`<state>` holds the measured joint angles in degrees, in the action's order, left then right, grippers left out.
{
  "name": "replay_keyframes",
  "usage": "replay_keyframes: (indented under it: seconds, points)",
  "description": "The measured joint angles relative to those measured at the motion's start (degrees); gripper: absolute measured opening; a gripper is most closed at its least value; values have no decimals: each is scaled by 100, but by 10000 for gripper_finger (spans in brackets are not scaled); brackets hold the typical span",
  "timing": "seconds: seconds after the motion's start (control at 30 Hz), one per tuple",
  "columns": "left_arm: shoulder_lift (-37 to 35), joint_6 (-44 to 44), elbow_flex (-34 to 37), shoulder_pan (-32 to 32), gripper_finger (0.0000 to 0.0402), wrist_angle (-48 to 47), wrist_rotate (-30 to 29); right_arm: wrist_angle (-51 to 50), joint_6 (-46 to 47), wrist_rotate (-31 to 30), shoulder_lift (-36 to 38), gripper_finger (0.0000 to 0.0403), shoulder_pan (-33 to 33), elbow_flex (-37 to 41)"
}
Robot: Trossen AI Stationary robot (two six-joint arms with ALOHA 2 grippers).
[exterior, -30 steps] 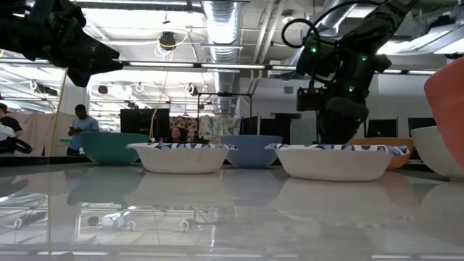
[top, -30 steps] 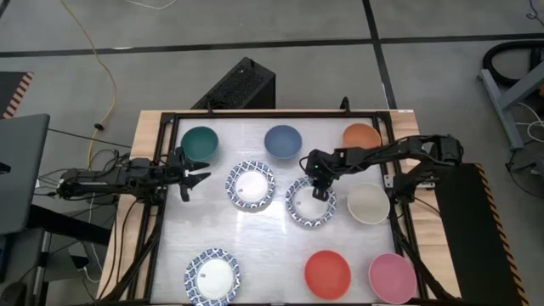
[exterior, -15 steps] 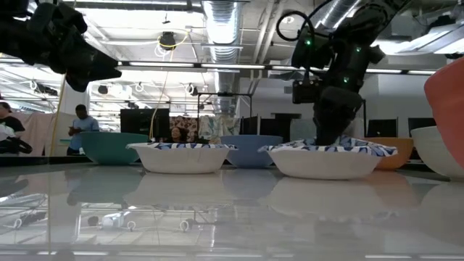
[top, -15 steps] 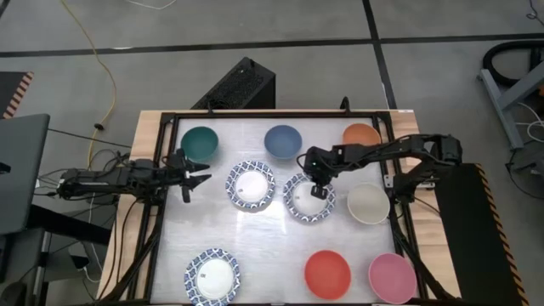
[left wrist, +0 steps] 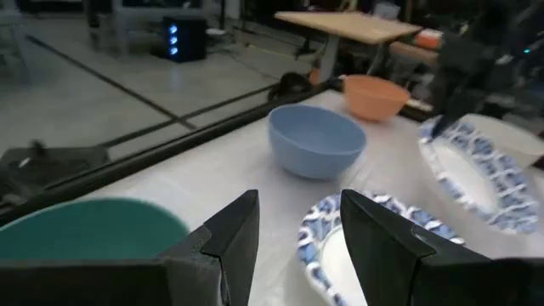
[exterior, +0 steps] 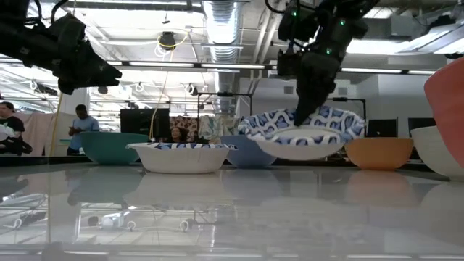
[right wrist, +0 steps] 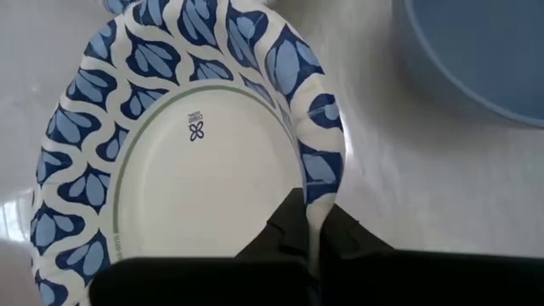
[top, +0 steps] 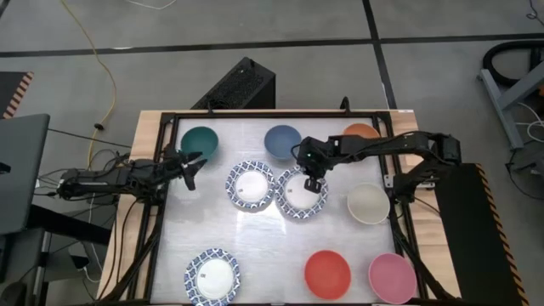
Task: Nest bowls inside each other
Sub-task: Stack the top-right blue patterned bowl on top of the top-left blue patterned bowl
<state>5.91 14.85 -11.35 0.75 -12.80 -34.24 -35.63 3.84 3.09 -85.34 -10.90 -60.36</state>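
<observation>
A white bowl with a blue patterned rim point(top: 300, 195) hangs tilted above the table, showing in the low view as a raised bowl point(exterior: 301, 134). My right gripper point(top: 311, 177) is shut on it. A second patterned bowl point(top: 251, 185) rests on its base just left of it. A third patterned bowl point(top: 212, 274) sits at the near left. Along the far edge stand the green bowl point(top: 200, 143), the blue bowl point(top: 282, 141) and the orange bowl point(top: 361, 133). My left gripper point(top: 192, 165) hovers open beside the green bowl, holding nothing. My right gripper pinches the patterned bowl's rim point(right wrist: 324, 183) on the bowl's far side, one finger point(right wrist: 285, 229) inside the bowl and one outside. The fingers slant down from the far right. The bowl is lifted clear of the table and hangs tilted below them.
A cream bowl point(top: 368, 204) sits right of the held bowl. A red bowl point(top: 327, 274) and a pink bowl point(top: 392, 278) stand at the near right. A black frame point(top: 280, 113) edges the white tabletop. People show in the room behind point(exterior: 81, 127).
My right gripper has taken hold of the patterned bowl's rim and risen, drifting toward the table's left and far side. The bowl has left the table, tipped, and now hangs near the second patterned bowl. My left gripper has turned on the spot toward the far edge.
</observation>
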Motion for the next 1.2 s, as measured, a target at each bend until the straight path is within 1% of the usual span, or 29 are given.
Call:
replay_keyframes:
  seconds: [0.07,0.2,0.3,0.4,0.53,0.63,0.77,0.83,1.07,1.2]
  points:
    - [0,-18,-84,0,156,-228,-10,-213,-1,0,0,14,-1,-153]
    - [-32,14,-249,0,156,-665,285,-596,-50,2,0,14,-1,-403]
    - [-33,5,-322,0,156,-859,541,-616,-140,2,0,14,0,-552]
    - [-33,-1,-322,1,156,-873,529,-468,-151,26,0,14,-18,-702]
    - [-33,-6,-322,1,156,-875,504,-97,-153,408,0,14,-54,-794]
    - [-33,-126,-324,0,156,-878,418,187,-230,564,0,14,-55,-802]
    - [-33,-268,-324,0,156,-891,205,444,-240,586,0,14,-68,-802]
    - [-33,-273,-324,1,156,-891,191,686,-240,586,-8,14,-92,-802]
    - [-33,-268,-324,0,156,-887,192,2191,-280,586,-120,14,-279,-806]
    - [-33,-266,-324,2,156,-885,204,2685,-225,579,-290,14,-358,-843]
